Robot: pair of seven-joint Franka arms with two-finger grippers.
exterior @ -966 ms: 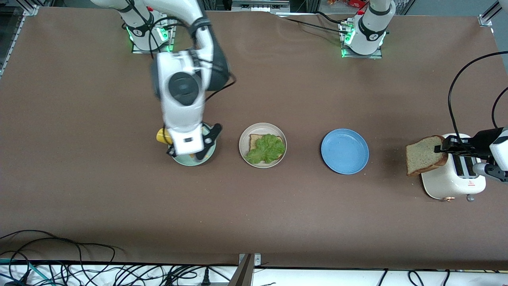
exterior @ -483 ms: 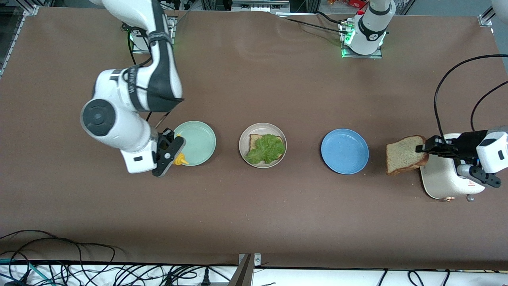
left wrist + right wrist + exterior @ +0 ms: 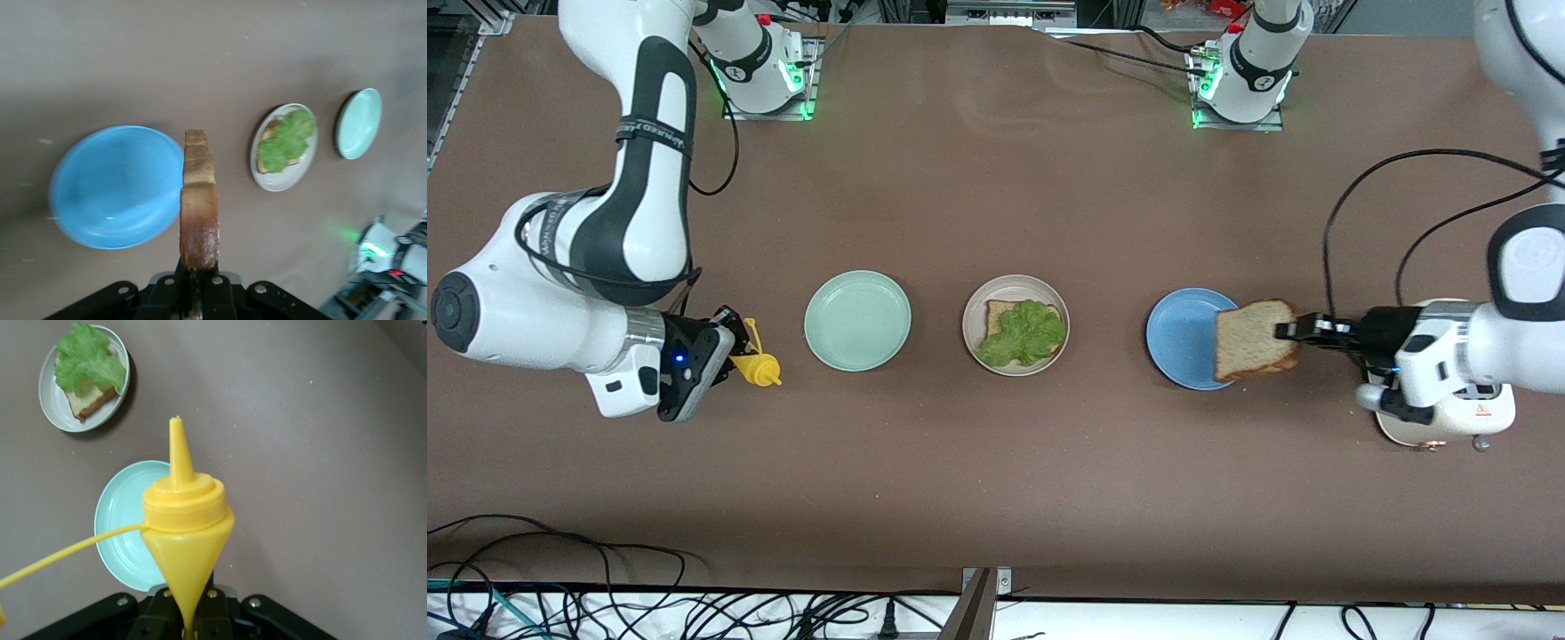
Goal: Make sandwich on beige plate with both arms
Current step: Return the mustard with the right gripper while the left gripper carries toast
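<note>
The beige plate (image 3: 971, 331) sits mid-table with one brown bread slice (image 3: 996, 313) on it and a green lettuce leaf (image 3: 1024, 332) on top. My left gripper (image 3: 1294, 331) is shut on the crust edge of a second bread slice (image 3: 1254, 338), which hangs over the blue plate's (image 3: 1178, 338) rim. In the left wrist view this slice (image 3: 199, 213) stands edge-on above the gripper (image 3: 197, 293). My right gripper (image 3: 727, 348) is shut on a yellow squeeze bottle (image 3: 758, 368) over bare table beside the mint-green plate (image 3: 858, 320). The bottle's nozzle (image 3: 179, 447) points away from the right gripper (image 3: 190, 620).
A white toaster (image 3: 1485, 413) stands at the left arm's end of the table, partly hidden under the left hand. The three plates lie in a row. Cables run along the table edge nearest the front camera.
The left gripper carried the bread slice from above the toaster to the blue plate's rim. The right arm swung the yellow bottle off the mint-green plate toward its own end of the table.
</note>
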